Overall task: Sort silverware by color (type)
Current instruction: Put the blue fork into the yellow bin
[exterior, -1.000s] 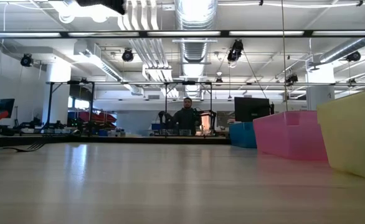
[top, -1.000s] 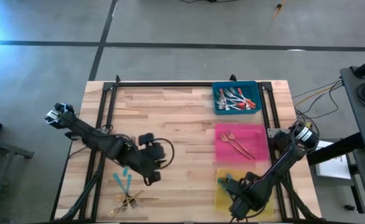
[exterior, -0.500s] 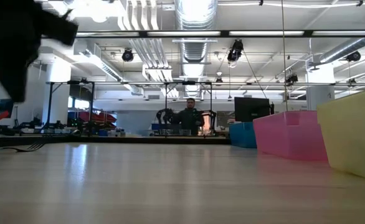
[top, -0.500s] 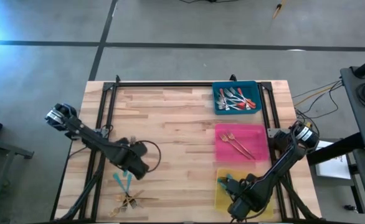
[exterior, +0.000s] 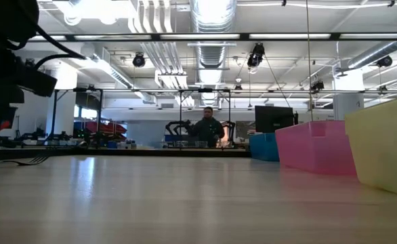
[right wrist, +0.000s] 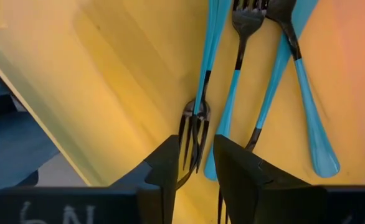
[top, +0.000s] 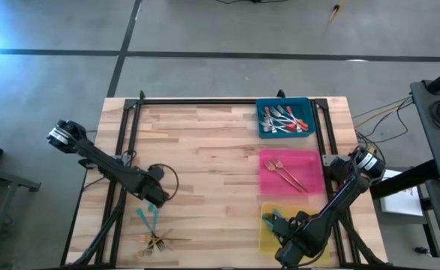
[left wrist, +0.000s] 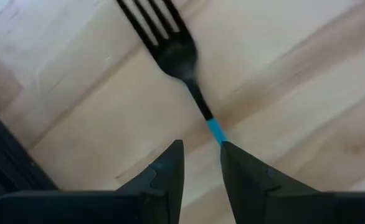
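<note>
Your left gripper (top: pixel 154 196) is down over the near-left part of the wooden table (top: pixel 212 142), right above the loose teal-handled forks (top: pixel 148 218). In its wrist view the two fingers (left wrist: pixel 165 175) stand a narrow gap apart with the teal end of a dark-tined fork (left wrist: pixel 170 43) running into that gap; I can't tell whether the pads actually pinch the handle or just straddle it. Just nearer you than those teal ones, a small heap of gold forks (top: pixel 157 241) lies at the table's front edge. Over on your right side, the right gripper (top: pixel 286 238) sits low inside the yellow tray (top: pixel 265 238), the nearest of the three trays along the right edge. Its wrist camera shows the fingers (right wrist: pixel 168 163) slightly parted, with one fork's dark tines (right wrist: pixel 194 127) and a teal handle reaching into the gap between them. Several teal-handled forks (right wrist: pixel 282 74) rest on the yellow floor (right wrist: pixel 108 81), some overlapping. The pink tray (top: pixel 269 174) in the middle holds two gold forks (top: pixel 286 172) lying side by side. The blue tray (top: pixel 262 129) at the far end holds a jumble of silver forks with red handles (top: pixel 284 120). From table height, the left arm (exterior: pixel 9 68) shows as a dark shape at the edge, the pink tray (exterior: pixel 314 146) and yellow tray (exterior: pixel 381 146) walls rise on the other side, and a person (exterior: pixel 207 129) stands far back in the room.
</note>
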Action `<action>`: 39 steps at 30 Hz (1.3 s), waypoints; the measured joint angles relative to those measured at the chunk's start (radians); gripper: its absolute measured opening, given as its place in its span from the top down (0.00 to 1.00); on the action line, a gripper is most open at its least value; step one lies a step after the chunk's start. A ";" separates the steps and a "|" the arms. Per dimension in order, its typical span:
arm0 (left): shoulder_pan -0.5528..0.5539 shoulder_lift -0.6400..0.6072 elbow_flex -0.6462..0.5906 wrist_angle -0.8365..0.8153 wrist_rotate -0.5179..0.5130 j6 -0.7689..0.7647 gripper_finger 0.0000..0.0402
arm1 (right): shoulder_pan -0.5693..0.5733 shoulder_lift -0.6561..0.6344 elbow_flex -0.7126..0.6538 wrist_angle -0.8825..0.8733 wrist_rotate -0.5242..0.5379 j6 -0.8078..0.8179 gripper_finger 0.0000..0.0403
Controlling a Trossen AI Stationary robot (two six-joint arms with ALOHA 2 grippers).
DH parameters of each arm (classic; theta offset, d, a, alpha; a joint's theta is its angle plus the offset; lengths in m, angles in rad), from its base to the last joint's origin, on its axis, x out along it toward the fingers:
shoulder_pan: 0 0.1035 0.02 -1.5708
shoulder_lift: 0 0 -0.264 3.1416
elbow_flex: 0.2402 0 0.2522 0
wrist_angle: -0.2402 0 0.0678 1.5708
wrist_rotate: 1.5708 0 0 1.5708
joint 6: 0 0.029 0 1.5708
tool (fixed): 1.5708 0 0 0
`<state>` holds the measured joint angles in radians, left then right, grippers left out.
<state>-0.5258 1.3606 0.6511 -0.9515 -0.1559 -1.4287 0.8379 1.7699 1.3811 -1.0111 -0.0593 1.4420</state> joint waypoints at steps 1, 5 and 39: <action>0.000 -0.013 -0.012 0.008 -0.005 -0.011 0.78 | 0.000 0.000 0.000 -0.001 0.005 -0.002 0.77; 0.005 -0.056 -0.060 0.078 -0.013 -0.042 0.78 | 0.000 0.000 0.000 0.000 0.007 -0.014 0.76; 0.078 -0.069 0.173 0.261 -0.317 0.277 1.00 | 0.000 -0.088 0.000 0.024 0.189 -0.045 0.82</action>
<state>-0.4482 1.2920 0.8237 -0.6910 -0.4732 -1.1516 0.8375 1.6823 1.3809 -0.9876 0.1297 1.3966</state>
